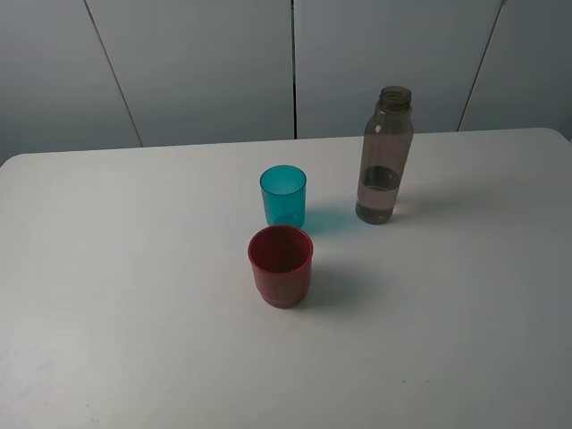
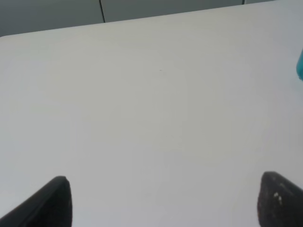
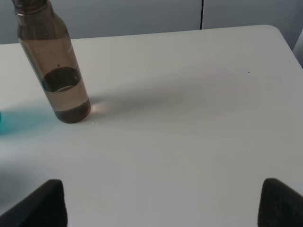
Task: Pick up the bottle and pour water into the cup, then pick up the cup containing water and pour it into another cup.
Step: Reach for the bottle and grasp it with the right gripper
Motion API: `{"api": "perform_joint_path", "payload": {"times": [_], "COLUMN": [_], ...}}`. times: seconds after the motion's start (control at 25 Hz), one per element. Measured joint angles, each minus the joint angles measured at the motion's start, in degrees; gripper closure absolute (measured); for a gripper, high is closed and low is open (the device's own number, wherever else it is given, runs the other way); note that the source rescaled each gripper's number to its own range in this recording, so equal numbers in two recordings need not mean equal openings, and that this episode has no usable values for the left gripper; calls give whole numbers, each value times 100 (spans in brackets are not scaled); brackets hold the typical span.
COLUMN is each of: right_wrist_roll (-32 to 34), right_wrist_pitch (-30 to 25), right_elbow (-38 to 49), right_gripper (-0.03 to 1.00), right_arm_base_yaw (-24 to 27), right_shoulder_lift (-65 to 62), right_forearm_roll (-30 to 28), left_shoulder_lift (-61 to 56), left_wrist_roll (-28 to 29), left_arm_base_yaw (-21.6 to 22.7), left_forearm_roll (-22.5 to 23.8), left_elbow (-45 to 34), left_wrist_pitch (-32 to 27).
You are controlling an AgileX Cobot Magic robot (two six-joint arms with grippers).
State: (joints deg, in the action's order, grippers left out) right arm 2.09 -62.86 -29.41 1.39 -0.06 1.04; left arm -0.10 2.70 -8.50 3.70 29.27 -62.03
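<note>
white table (image 1: 134,313) | bottle (image 3: 54,71) upright, well ahead of right hand (image 3: 163,201) | hand spread wide

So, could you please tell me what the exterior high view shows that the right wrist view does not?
Only the exterior high view: the red cup and the whole teal cup. Only the right wrist view: the right hand, open and empty. Both: the bottle, upright and partly filled, standing on the white table.

The left pincer (image 2: 164,201) and right pincer (image 3: 163,201) both gape wide, empty.
</note>
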Motion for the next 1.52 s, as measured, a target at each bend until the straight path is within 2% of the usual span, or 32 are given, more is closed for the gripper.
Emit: {"api": "perform_joint_path", "payload": {"times": [1.16, 1.24, 1.52], "right_wrist_roll": [0, 0, 35], "right_wrist_pitch": [0, 0, 0], "right_elbow": [0, 0, 0], "right_gripper": [37, 35, 34], "right_arm_base_yaw": [0, 0, -22], "right_shoulder_lift": [0, 0, 78], "right_forearm_roll": [0, 0, -247], "left_shoulder_lift": [0, 0, 0], "left_wrist_roll": [0, 0, 0], "left_arm_base_yaw": [0, 0, 0], "left_forearm_roll": [0, 0, 0], "left_elbow": [0, 0, 0], "left_wrist_pitch": [0, 0, 0]}}
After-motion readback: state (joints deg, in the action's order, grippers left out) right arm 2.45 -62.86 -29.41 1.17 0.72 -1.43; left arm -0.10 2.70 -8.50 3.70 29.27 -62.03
